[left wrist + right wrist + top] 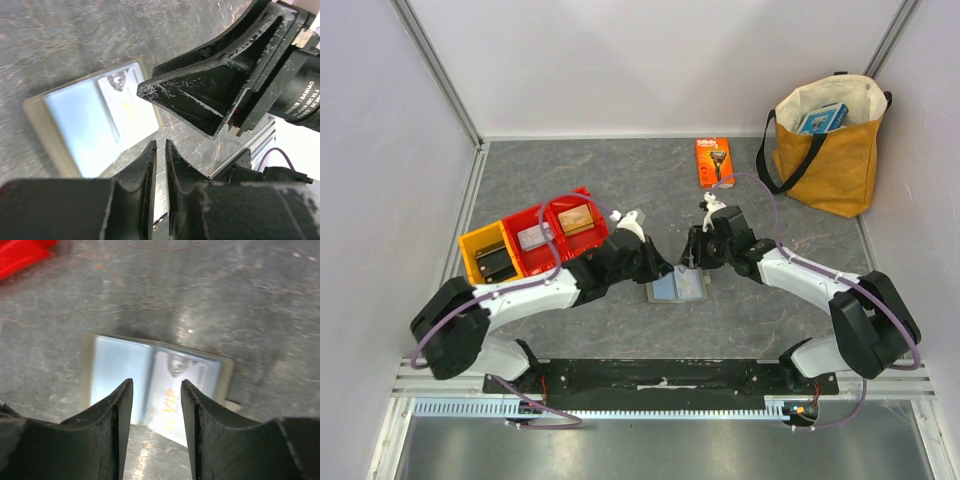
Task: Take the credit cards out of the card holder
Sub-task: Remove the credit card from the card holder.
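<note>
Card holder (677, 288) open flat on table (620, 170), between both pincers, long axis left-right. Pale card (200, 375) in one pocket, directly below right pincer (156, 385); its jaws apart, empty. Left pincer (160, 145) barely apart, empty, just beside holder. Judgement: right arm nearer the card, better placed for pull.
</note>
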Motion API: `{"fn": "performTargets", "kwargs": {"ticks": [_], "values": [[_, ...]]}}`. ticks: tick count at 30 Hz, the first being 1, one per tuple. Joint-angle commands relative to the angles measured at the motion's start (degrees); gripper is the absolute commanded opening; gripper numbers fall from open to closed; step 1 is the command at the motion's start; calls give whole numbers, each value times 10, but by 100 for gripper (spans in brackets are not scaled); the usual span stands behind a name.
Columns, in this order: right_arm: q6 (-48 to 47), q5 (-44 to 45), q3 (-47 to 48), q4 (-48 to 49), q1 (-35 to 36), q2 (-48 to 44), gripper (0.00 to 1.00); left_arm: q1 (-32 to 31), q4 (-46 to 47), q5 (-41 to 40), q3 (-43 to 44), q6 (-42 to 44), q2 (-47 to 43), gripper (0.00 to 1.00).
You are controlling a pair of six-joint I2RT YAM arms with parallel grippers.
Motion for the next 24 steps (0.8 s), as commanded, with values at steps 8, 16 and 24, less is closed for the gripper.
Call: {"fn": "performTargets", "kwargs": {"ticks": [8, 16, 24], "values": [[-10, -10, -63, 32, -48, 13, 39, 9, 42, 49, 61, -6, 145, 18], [-8, -21, -82, 46, -49, 21, 28, 24, 77, 66, 23, -24, 185, 18], [-9, -34, -87, 48, -49, 26, 22, 36, 112, 79, -7, -50, 221, 18]]}}
